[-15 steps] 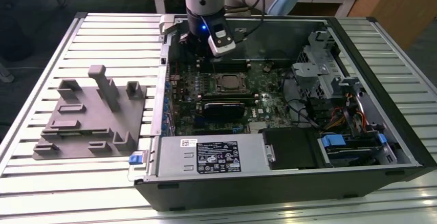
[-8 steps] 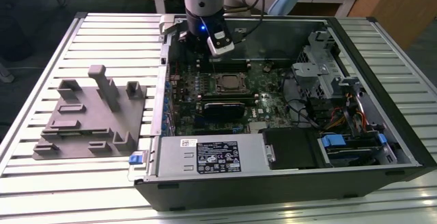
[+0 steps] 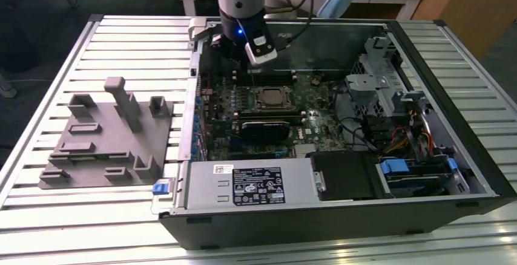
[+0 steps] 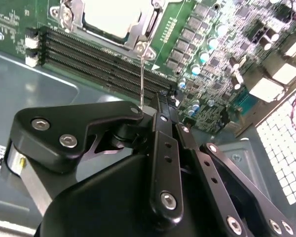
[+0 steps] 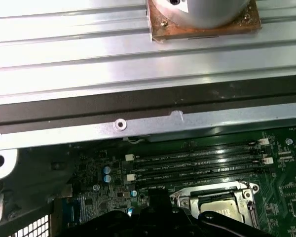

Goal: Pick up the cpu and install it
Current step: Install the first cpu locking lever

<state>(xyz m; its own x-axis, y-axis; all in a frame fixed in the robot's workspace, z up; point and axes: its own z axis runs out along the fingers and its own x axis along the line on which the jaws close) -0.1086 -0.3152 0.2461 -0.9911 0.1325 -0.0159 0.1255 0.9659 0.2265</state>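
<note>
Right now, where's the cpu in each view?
Exterior view: small flat square silvery-topped cpu, mid-case on the green motherboard.
Second wrist view: cpu, beside the long black memory slots.
First wrist view: cpu, beside those slots.
Shared landmark: the steel socket frame around it.

The cpu [image 3: 270,97], a flat square silvery-white-topped chip, lies level in its metal-framed socket [image 4: 149,22], just toward 12 o'clock from the exterior view's centre.

Green motherboard [image 3: 316,123], silvery-white cpu [image 4: 108,17], matte gray fixture [image 3: 89,150], black case [image 3: 323,229], silver ribbed table [image 3: 121,41], blue drive tabs [image 3: 396,168].
</note>
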